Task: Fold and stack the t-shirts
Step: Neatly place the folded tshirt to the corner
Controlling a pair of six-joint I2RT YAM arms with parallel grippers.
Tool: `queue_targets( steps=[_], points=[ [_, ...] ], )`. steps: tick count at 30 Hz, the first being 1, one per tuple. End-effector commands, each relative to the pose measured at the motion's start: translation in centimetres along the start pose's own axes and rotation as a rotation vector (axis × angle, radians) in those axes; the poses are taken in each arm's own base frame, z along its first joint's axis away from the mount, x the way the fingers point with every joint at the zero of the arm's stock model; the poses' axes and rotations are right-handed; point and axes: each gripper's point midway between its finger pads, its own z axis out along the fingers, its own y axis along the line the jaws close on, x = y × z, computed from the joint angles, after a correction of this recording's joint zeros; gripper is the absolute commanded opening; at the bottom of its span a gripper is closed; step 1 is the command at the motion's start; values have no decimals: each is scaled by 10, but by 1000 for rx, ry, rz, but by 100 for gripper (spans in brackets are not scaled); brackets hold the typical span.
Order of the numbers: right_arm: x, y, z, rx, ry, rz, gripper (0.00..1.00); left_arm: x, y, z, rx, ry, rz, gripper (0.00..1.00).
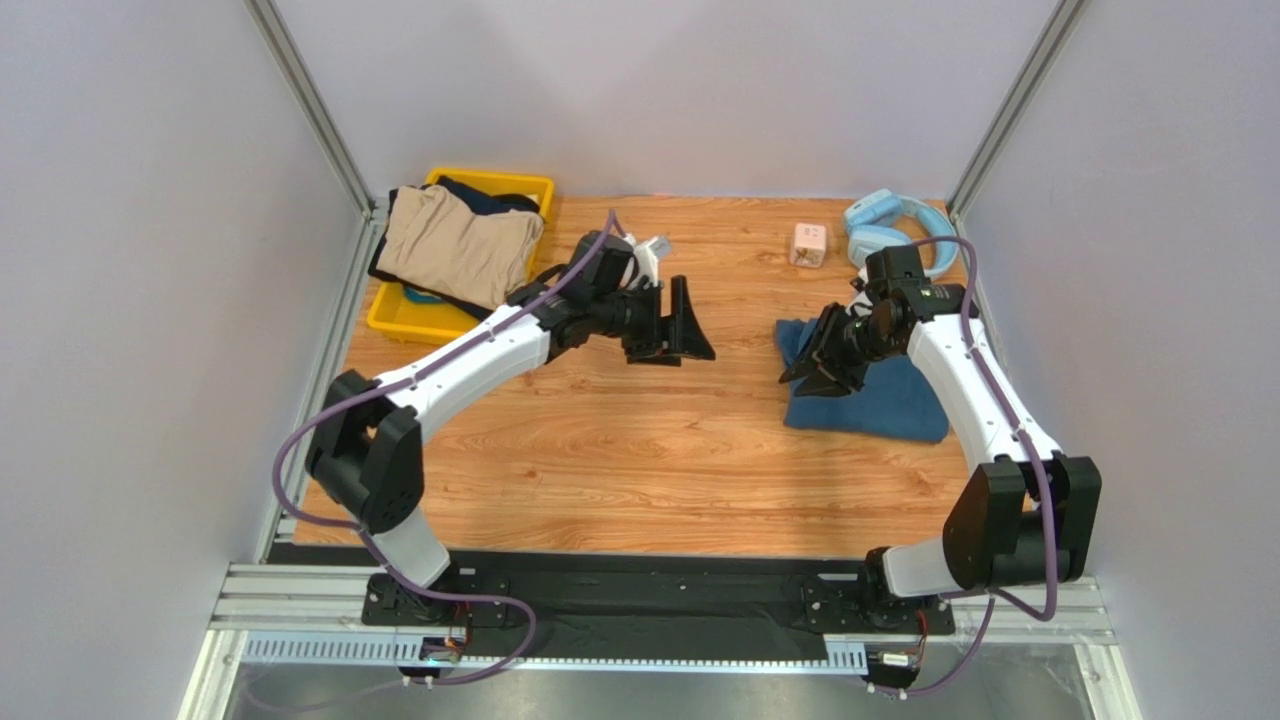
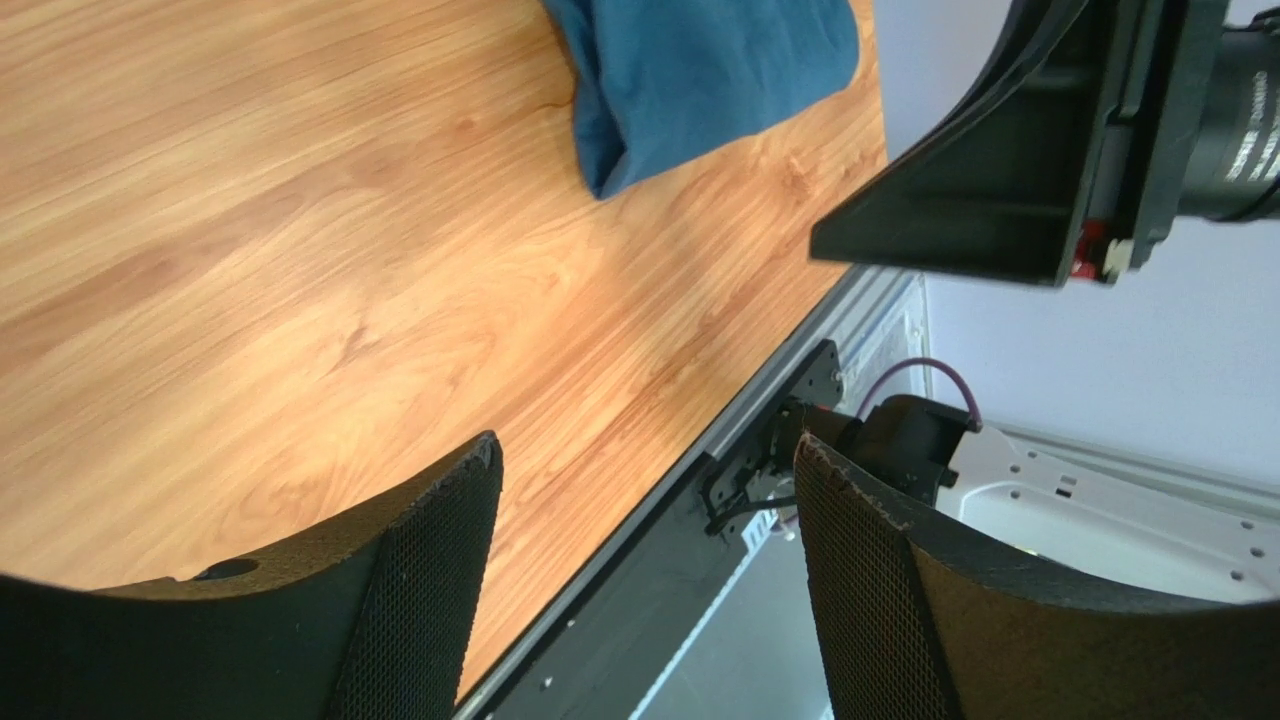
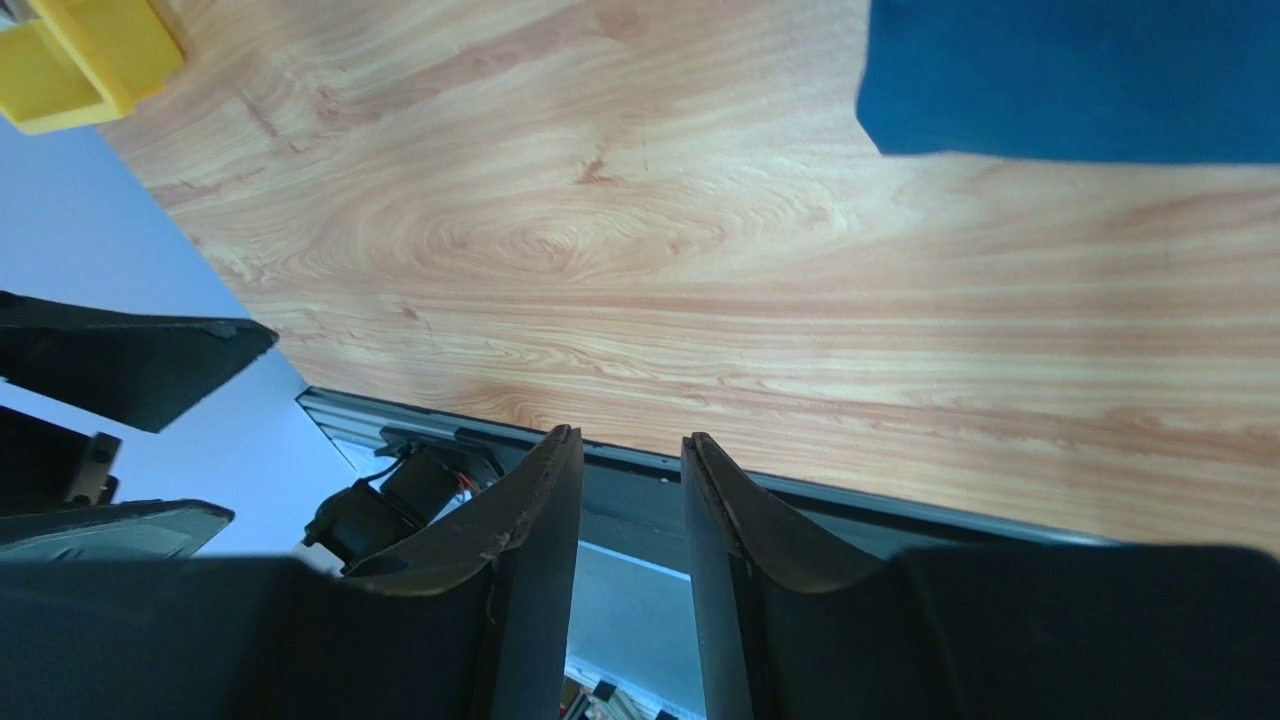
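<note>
The teal t-shirt (image 1: 887,398) lies folded on the surface (image 1: 601,450), at right. My left gripper (image 1: 679,323) is wide open, my right gripper (image 1: 812,365) partly open, both empty. Next, I think, I fetch the tan t-shirt (image 1: 458,248).

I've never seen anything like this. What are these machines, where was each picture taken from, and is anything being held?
These are two robot arms bolted at the near edge of a wooden table. Each ends in a two-finger gripper. The wide picture comes from a camera above and behind the arms. The other two come from a camera on each wrist, looking past its own fingers.

A folded teal-blue t-shirt lies close to the right gripper. A yellow bin holds a tan shirt and a dark garment. Light-blue headphones and a small white cube sit at the back.

The left gripper is wide open, and neither gripper holds anything.
</note>
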Motion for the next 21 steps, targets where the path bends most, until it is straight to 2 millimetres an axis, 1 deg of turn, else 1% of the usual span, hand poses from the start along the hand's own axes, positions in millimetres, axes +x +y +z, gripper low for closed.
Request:
queue_targets(
  steps=[1, 2, 3, 6, 9, 11, 13, 14, 15, 16, 18, 19, 21],
  points=[
    [-19, 34, -3, -86, -39, -93, 36, -6, 39, -37, -90, -64, -36, 77],
    [-16, 38, -1, -89, -29, -107, 36, -3, 44, -47, -98, -77, -41, 77],
    [-17, 40, 2, -89, -25, -114, 36, -7, 54, -56, -118, -99, -58, 77],
    [-13, 49, 12, -92, 0, -132, 36, -4, 71, -78, -159, -134, -76, 77],
    [-8, 62, 21, -91, 23, -164, 36, 2, 78, -92, -184, -147, -69, 77],
    [-4, 70, 27, -91, 37, -187, 36, 7, 81, -98, -194, -154, -70, 77],
    [-7, 79, 34, -92, 46, -197, 36, 8, 81, -100, -192, -162, -80, 77],
    [-4, 84, 37, -96, 56, -212, 36, 9, 81, -101, -189, -162, -85, 77],
    [-7, 91, 41, -99, 58, -222, 36, 8, 81, -103, -185, -165, -93, 77],
    [-3, 97, 46, -101, 72, -236, 36, 7, 81, -104, -183, -166, -96, 77],
    [-4, 111, 52, -113, 86, -259, 36, 6, 82, -107, -181, -174, -112, 76],
    [2, 118, 56, -119, 102, -283, 36, 5, 80, -109, -178, -181, -114, 76],
    [8, 126, 60, -122, 113, -308, 36, 4, 79, -114, -178, -200, -141, 76]
  ],
)
